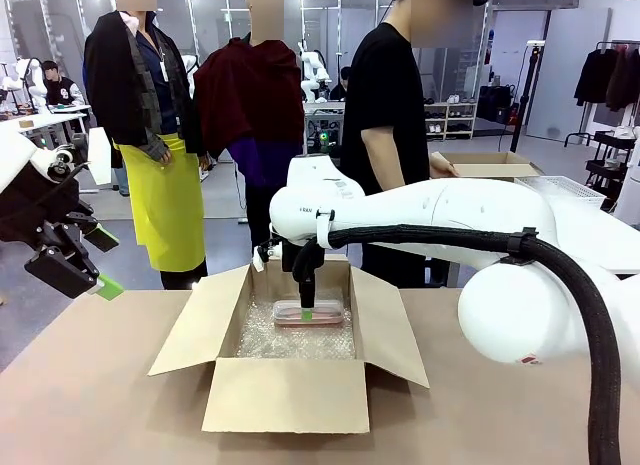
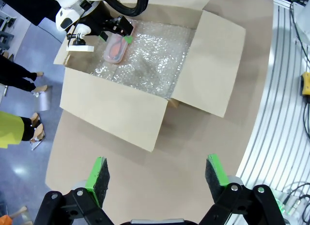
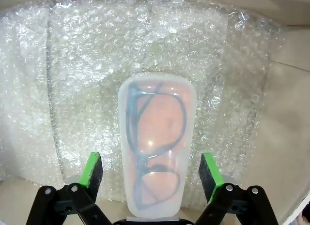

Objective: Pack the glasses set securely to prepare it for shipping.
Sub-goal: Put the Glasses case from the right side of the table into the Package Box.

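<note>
Down in the cardboard box (image 1: 285,395) we go: the right gripper (image 3: 151,159) hangs straight over the pink case (image 3: 157,147), jaws wide apart, one green pad on each side of it and neither one touching, so nothing is clamped. The case lies flat on the bubble wrap (image 3: 72,89) lining the bottom of the box, toward the far wall, with glasses showing through the translucent lid (dark frames, by the look of them). Over at the side the left gripper (image 2: 157,171) hovers above the bare table (image 2: 193,152), well apart from the box, jaws spread too and holding nothing. My read: the case is laid in and let go, and the move to get right is the exit. Lift straight up along the fingers with no sideways drift, because a pad brushing the long edge could skate the light case across the slick wrap or drag a fold of it up. Mind the far flap on the way out, where the arm crowds the opening. After that the wrap wants folding over snugly, so nothing rattles.
</note>
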